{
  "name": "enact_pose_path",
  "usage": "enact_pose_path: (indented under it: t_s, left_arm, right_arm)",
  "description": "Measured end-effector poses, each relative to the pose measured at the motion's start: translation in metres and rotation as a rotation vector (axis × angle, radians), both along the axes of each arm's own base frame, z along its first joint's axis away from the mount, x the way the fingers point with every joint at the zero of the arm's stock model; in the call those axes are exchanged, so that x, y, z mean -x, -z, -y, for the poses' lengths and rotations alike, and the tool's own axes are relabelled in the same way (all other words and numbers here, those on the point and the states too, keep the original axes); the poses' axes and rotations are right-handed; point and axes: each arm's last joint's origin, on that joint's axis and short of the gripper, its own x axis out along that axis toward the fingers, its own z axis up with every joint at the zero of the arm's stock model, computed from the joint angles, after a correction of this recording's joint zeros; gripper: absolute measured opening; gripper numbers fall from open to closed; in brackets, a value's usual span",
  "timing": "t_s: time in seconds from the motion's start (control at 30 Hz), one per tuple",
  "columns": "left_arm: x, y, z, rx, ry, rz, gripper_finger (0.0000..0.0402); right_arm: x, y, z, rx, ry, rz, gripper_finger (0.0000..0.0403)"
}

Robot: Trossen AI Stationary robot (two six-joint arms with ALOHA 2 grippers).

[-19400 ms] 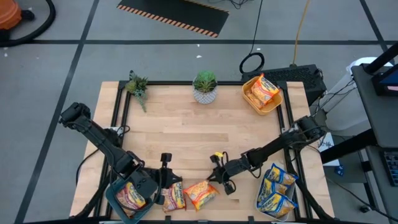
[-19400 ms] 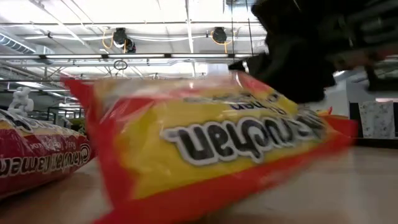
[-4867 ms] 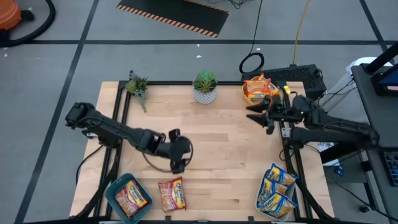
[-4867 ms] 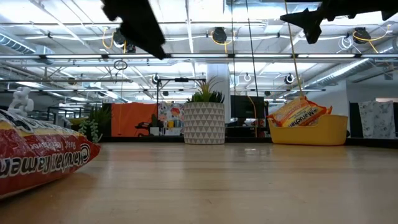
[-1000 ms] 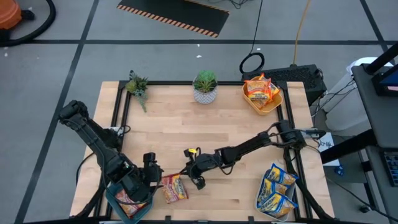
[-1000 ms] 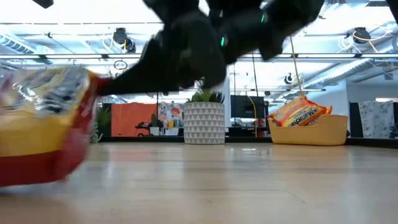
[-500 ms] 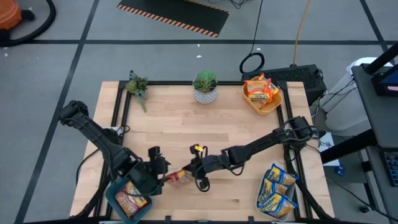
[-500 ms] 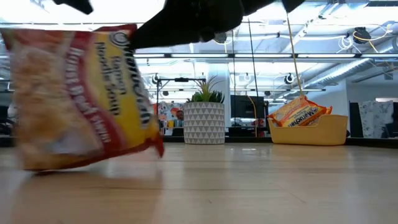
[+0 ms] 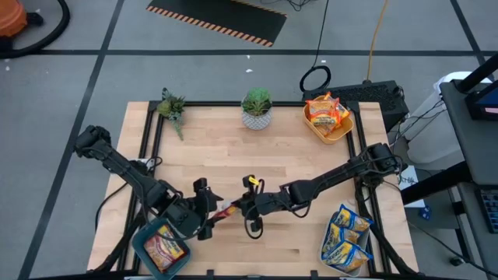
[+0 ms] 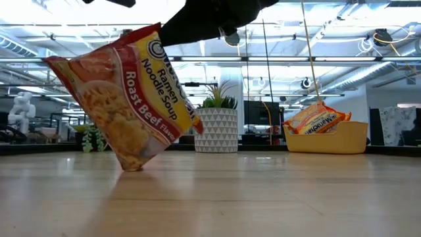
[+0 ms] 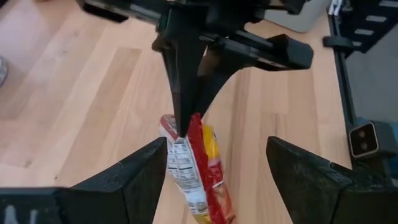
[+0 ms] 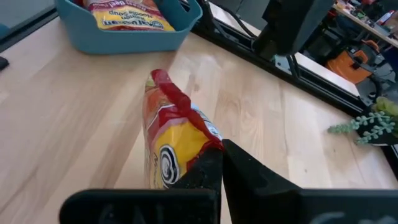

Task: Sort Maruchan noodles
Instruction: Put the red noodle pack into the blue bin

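The tabletop (image 9: 311, 159) is pale wood with a smooth matt finish. The noodle packet (image 10: 128, 95) is glossy, crinkled plastic. The teal bin (image 12: 134, 34) looks like smooth plastic.

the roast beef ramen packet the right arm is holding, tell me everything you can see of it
The Roast Beef ramen packet is a crinkly plastic pouch, red with a yellow panel reading "Ramen Noodle Soup" and a noodle photo, nutrition print on its back. It hangs tilted, pinched at its top edge by the shut right tool, its bottom corner on or just above the wooden table. The open left tool is near it without touching. The teal bin sits close by.
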Motion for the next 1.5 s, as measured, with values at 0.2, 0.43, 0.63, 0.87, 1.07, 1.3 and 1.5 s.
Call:
enact_pose_path:
  t_s: [0.2, 0.43, 0.63, 0.87, 1.07, 1.3, 1.5]
  left_arm:
    - [-0.002, 0.014, -0.010, 0.024, -0.073, -0.029, 0.0278]
    - [-0.001, 0.035, -0.021, 0.009, -0.103, -0.078, 0.0278]
    - [-0.004, 0.047, -0.023, 0.089, -0.076, -0.076, 0.0279]
    - [-0.005, 0.048, -0.023, 0.096, -0.063, -0.074, 0.0279]
    - [-0.013, 0.059, -0.024, 0.084, -0.077, -0.099, 0.0279]
    - [-0.026, 0.074, -0.034, 0.118, -0.082, -0.159, 0.0278]
    - [-0.030, 0.074, -0.039, 0.138, -0.090, -0.161, 0.0278]
  right_arm:
    - [0.001, 0.002, 0.002, 0.024, 0.048, -0.018, 0.0000]
    - [0.002, 0.004, 0.004, 0.038, 0.079, -0.033, 0.0000]
    - [0.002, 0.004, 0.007, 0.033, 0.089, -0.040, 0.0000]
    - [0.002, 0.005, 0.007, 0.034, 0.088, -0.043, 0.0000]
    - [0.002, 0.005, 0.007, 0.034, 0.088, -0.043, 0.0000]
    - [0.002, 0.005, 0.007, 0.022, 0.095, -0.046, 0.0000]
    - [0.002, 0.005, 0.007, 0.024, 0.095, -0.049, 0.0000]
